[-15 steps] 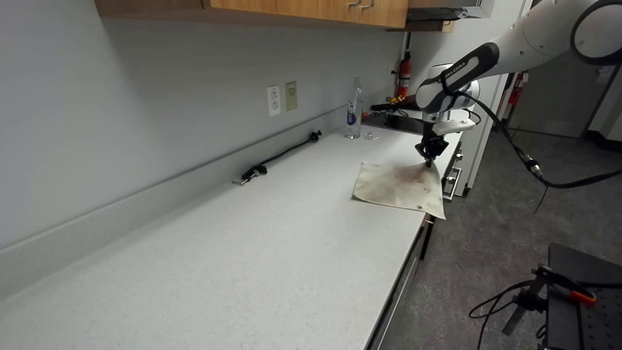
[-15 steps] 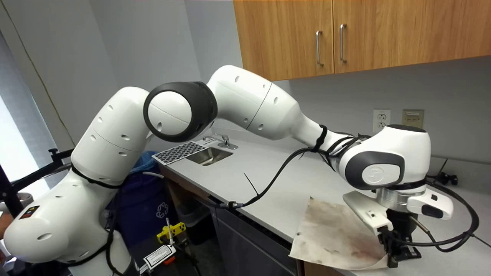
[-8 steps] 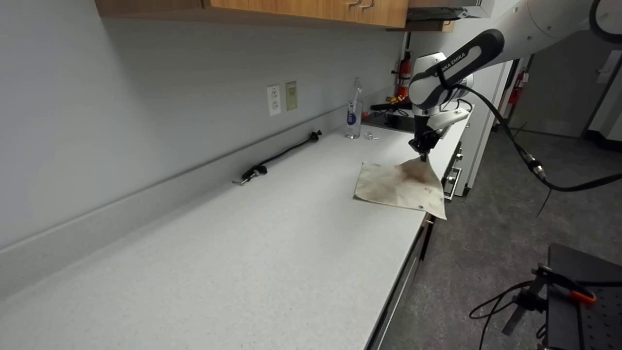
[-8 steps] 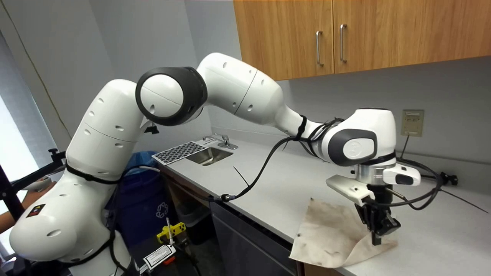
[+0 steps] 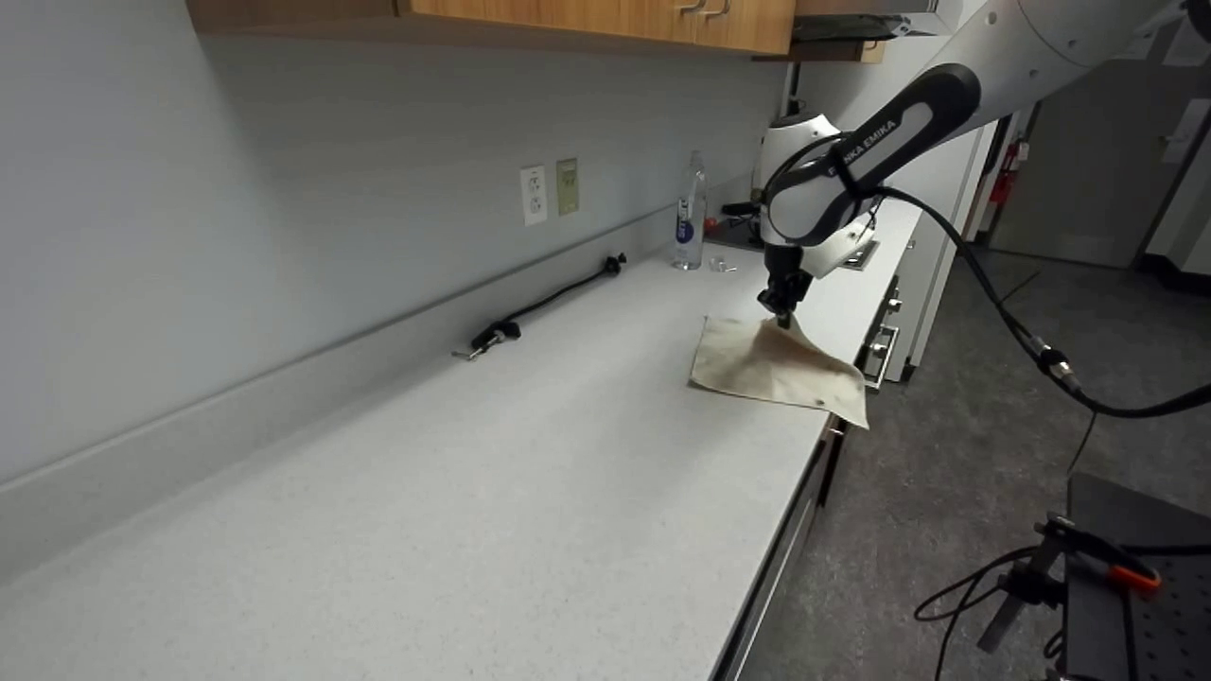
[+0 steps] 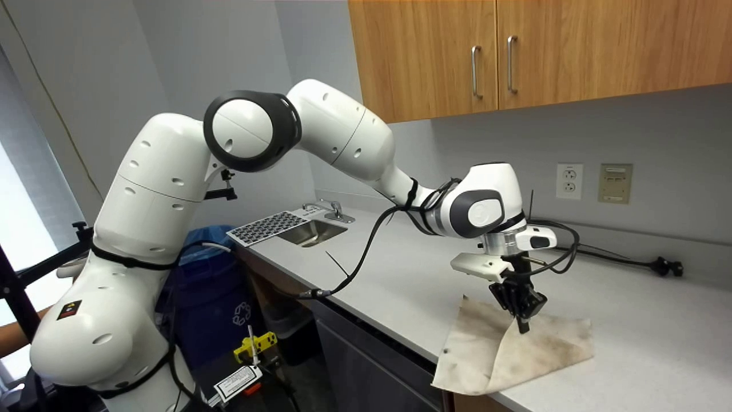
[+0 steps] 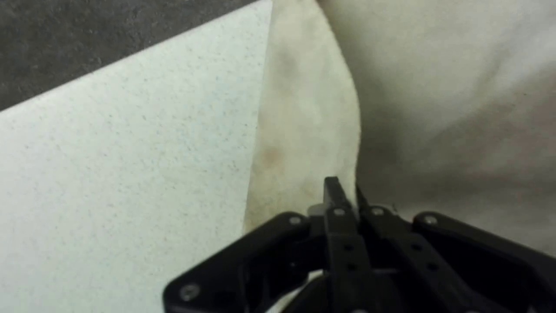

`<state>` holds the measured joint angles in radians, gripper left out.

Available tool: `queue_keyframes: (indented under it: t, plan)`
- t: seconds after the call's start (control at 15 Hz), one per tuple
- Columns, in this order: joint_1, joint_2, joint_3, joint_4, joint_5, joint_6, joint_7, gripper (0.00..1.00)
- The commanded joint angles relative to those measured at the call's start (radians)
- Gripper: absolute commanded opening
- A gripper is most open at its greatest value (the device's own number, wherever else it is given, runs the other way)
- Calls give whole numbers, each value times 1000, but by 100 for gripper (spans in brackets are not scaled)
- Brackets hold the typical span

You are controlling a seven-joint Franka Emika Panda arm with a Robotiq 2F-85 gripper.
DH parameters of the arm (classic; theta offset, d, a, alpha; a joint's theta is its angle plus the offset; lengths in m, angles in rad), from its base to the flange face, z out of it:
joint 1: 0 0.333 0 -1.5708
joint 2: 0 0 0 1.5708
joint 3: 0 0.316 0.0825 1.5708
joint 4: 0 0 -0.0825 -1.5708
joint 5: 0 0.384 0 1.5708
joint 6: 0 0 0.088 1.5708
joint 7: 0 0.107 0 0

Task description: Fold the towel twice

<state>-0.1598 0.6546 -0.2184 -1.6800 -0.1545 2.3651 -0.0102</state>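
The towel (image 5: 790, 380) is a cream cloth with brownish blotches, lying on the counter with one corner overhanging the front edge. My gripper (image 5: 783, 320) is shut on an edge of the towel and holds it a little above the rest of the cloth. In an exterior view the towel (image 6: 549, 349) is partly turned over, with its lifted flap leaning across the flat part below my gripper (image 6: 522, 327). In the wrist view the towel's edge (image 7: 310, 108) runs between the fingertips of my gripper (image 7: 346, 187). Some of the cloth under the flap is hidden.
The grey-white counter (image 5: 454, 511) ends at a front edge close to the towel. A plastic bottle (image 5: 691, 222) and a black clamp arm (image 5: 549, 305) are near the wall. A sink (image 6: 311, 233) is at the counter's far end. Wood cabinets (image 6: 543, 51) hang above.
My gripper rose, then came lower and moved across the towel away from the front edge, carrying the gripped edge with it. More of the towel's underside now shows, and the flap leans over.
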Motion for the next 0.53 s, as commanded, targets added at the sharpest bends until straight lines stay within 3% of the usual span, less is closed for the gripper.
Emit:
queue_keyframes:
  t: [0.0,0.47]
  plan:
    - [36,-19,-4,-44,-37,102,58,0]
    - [78,-28,4,-71,-30,189,84,0]
